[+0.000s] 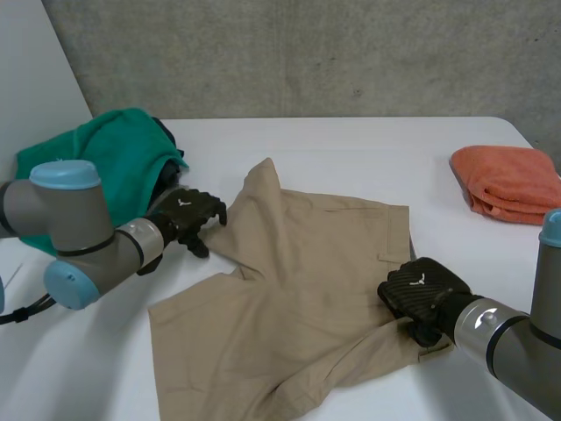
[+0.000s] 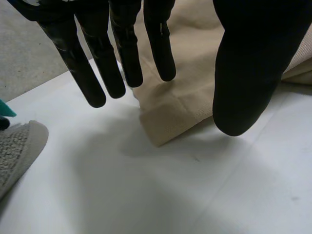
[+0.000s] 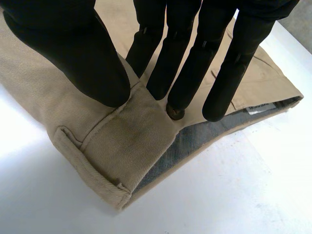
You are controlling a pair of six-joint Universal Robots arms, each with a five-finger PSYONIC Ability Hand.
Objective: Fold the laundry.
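Observation:
Khaki shorts (image 1: 298, 289) lie spread on the white table (image 1: 351, 158), with one leg pointing toward the far side. My left hand (image 1: 186, 213) hovers at the shorts' left edge. Its fingers (image 2: 117, 53) are straight and the thumb stands apart, above a folded corner of the shorts (image 2: 180, 97) that lies loose beneath them. My right hand (image 1: 422, 291) is at the waistband on the shorts' right edge. There its thumb (image 3: 73, 53) and fingers pinch a ridge of the waistband (image 3: 131, 141), whose grey lining shows beside a belt loop.
A green cloth (image 1: 114, 158) is heaped over something dark at the table's far left. A folded orange towel (image 1: 508, 180) lies at the far right. A grey knitted piece (image 2: 17, 146) lies near my left hand.

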